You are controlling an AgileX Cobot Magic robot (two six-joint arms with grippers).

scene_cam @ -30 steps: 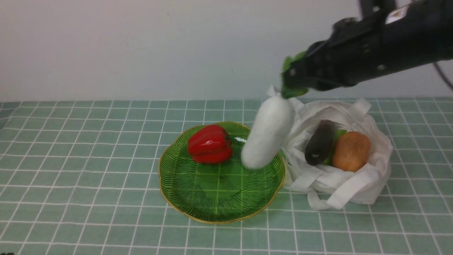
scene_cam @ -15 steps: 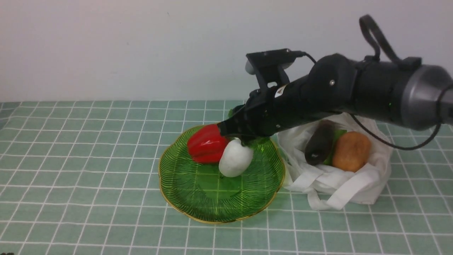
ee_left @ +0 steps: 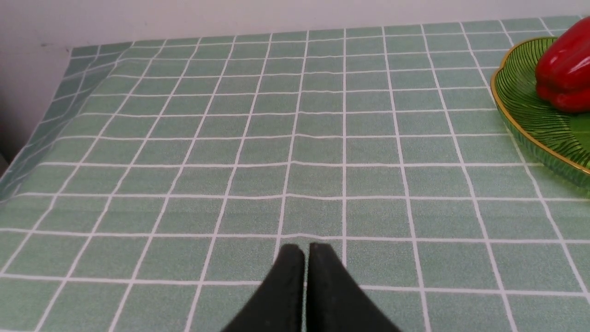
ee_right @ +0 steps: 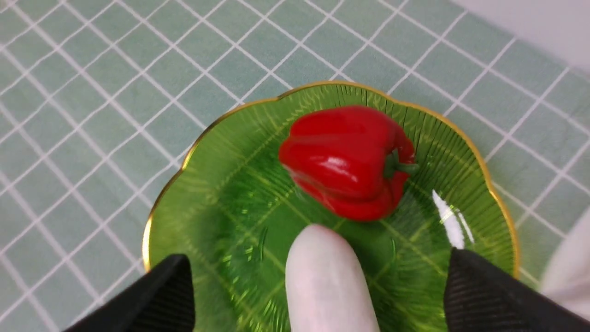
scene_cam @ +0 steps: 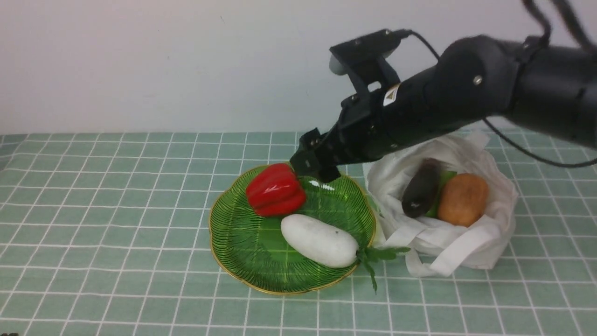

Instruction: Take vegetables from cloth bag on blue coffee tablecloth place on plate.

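Observation:
The white radish [scene_cam: 320, 240] lies on the green glass plate [scene_cam: 233, 233], its green leaves [scene_cam: 375, 256] hanging over the rim by the bag. A red pepper [scene_cam: 275, 190] lies on the plate behind it. The white cloth bag [scene_cam: 471, 242] at the right holds a dark eggplant [scene_cam: 421, 187] and an orange-brown potato [scene_cam: 462, 199]; the cucumber is hidden. My right gripper [scene_cam: 313, 169] is open and empty above the plate's far edge; its view shows the radish [ee_right: 325, 281] between the spread fingers [ee_right: 479, 290] and the pepper [ee_right: 345, 161]. My left gripper [ee_left: 305, 251] is shut and empty over bare tablecloth [ee_left: 230, 138].
The checked tablecloth [scene_cam: 102, 196] covers the table out to a grey wall [scene_cam: 163, 60] at the back. The plate's rim [ee_left: 521, 124] and the pepper [ee_left: 564, 76] show in the left wrist view. The cloth drops over the table's edge [ee_left: 27, 152].
My right gripper carried the radish from above the bag down to the plate, let it go and rose. The radish now lies flat on the plate.

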